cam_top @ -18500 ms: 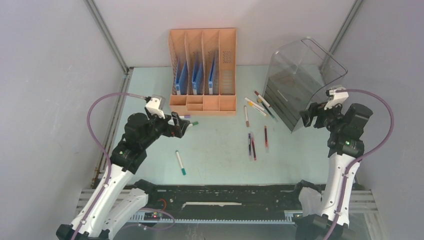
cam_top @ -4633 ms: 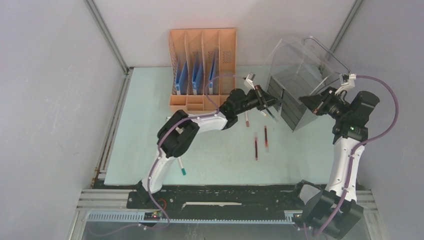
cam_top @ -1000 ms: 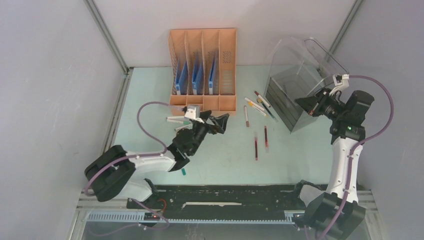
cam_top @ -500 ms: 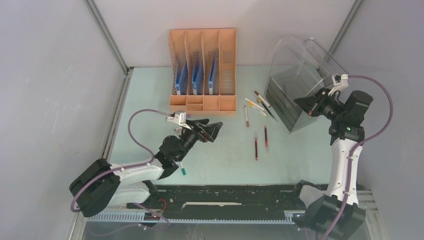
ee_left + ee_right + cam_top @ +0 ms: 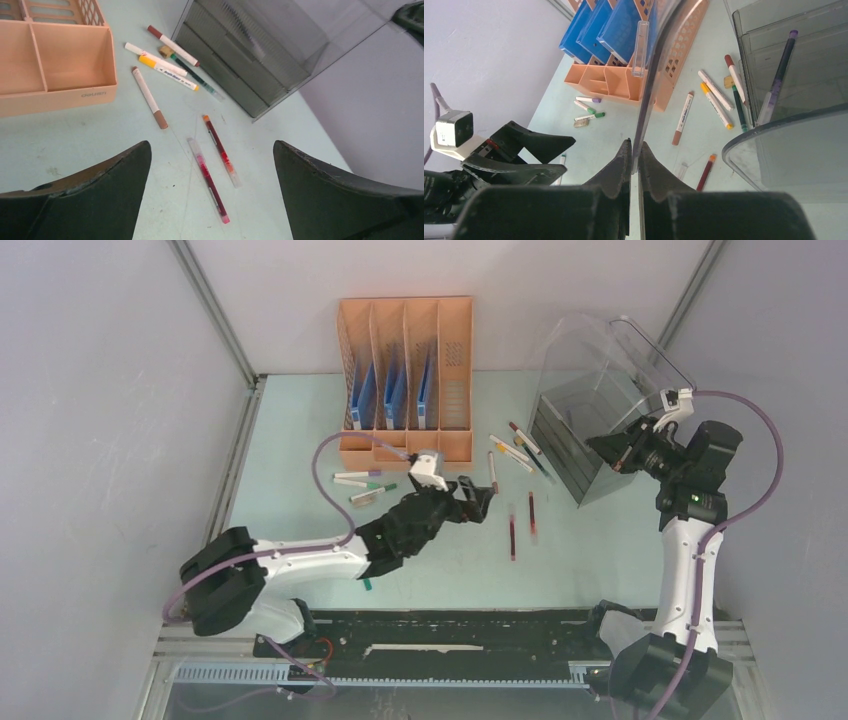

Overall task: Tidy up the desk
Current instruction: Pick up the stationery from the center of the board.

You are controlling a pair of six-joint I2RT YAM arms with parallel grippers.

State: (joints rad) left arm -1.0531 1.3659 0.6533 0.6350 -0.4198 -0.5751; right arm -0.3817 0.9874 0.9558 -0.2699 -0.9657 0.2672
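The desk (image 5: 290, 440) is a pale mint-green tabletop. My left gripper (image 5: 478, 498) hovers open over its middle, empty. In the left wrist view the left gripper (image 5: 211, 145) frames two red pens (image 5: 209, 180) lying on the desk, also visible from above as red pens (image 5: 512, 535). A brown marker (image 5: 149, 97) and a cluster of markers (image 5: 167, 72) lie further back. My right gripper (image 5: 602, 447) is shut on the thin clear flap (image 5: 646, 85) of the smoky drawer bin (image 5: 600, 390), holding it raised. A purple pen (image 5: 779, 75) lies inside the bin.
An orange file rack (image 5: 405, 370) with blue folders stands at the back. Three markers (image 5: 362, 485) lie left of my left wrist. A green-tipped pen (image 5: 368, 585) pokes out under the left arm. Grey walls enclose the desk; a black rail (image 5: 450, 635) runs along the front.
My left arm has swung to the right across the desk, its open gripper now near the red pens. The right gripper has closed on the flap.
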